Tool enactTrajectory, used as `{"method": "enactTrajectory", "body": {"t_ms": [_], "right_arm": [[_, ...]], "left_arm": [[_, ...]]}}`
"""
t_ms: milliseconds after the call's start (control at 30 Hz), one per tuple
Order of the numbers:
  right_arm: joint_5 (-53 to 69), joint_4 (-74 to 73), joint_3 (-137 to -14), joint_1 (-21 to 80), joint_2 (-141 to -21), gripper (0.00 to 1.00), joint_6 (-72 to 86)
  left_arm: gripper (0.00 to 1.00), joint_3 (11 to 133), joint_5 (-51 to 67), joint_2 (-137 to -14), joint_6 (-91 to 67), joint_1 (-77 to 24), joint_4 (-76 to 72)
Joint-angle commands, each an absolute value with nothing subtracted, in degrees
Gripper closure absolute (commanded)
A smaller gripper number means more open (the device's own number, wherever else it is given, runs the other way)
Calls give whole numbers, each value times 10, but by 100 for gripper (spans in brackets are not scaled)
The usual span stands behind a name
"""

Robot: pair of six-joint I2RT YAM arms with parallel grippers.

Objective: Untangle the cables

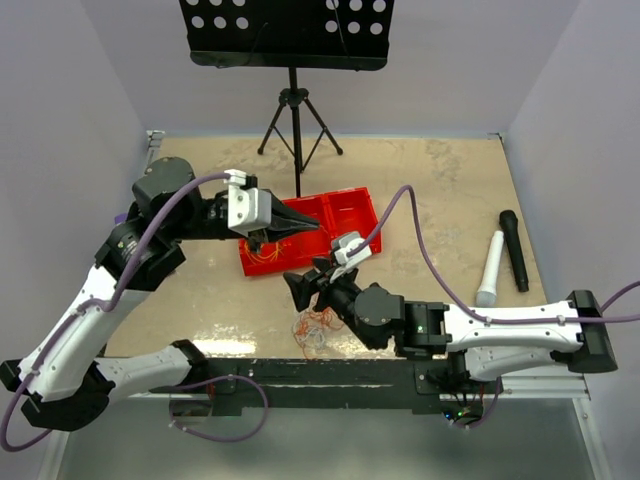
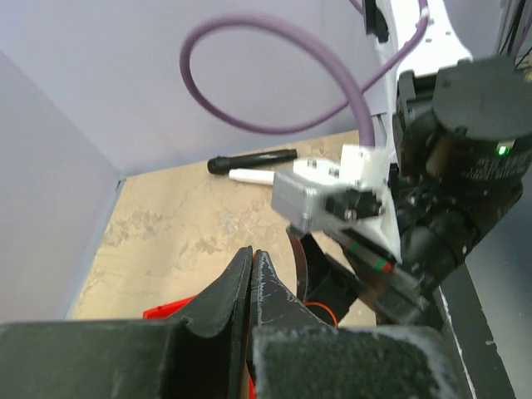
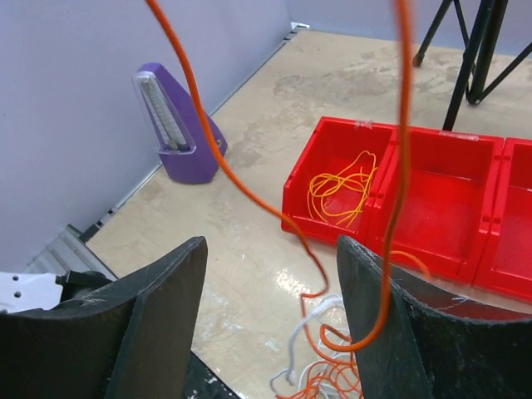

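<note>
The clump of orange and white cables lies on the table near the front edge; it also shows in the right wrist view. My left gripper is shut above the red bins, its jaws pressed together. One orange cable hangs in two strands from above, where my left gripper is, down to the clump. My right gripper is open and empty high above the clump, with the hanging cable between its fingers. Several yellow-orange cables lie in the leftmost bin.
A purple metronome stands by the left wall. A white microphone and a black microphone lie at the right. A music stand's tripod stands behind the bins. Purple arm hoses arc over the table.
</note>
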State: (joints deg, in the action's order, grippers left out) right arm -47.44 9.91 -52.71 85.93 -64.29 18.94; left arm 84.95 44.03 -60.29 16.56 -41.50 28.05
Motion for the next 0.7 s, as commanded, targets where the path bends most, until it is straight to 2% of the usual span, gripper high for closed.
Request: {"method": "enactTrajectory", "body": {"t_ms": [0, 267, 667], "right_arm": [[-488, 149, -542, 863, -665, 33, 191], [-471, 156, -501, 862, -685, 42, 270], [-435, 140, -401, 862, -687, 44, 403]], "left_arm": [[100, 905, 470, -606, 116, -411, 244], [100, 947, 435, -610, 86, -407, 209], [100, 991, 272, -614, 79, -408, 92]]}}
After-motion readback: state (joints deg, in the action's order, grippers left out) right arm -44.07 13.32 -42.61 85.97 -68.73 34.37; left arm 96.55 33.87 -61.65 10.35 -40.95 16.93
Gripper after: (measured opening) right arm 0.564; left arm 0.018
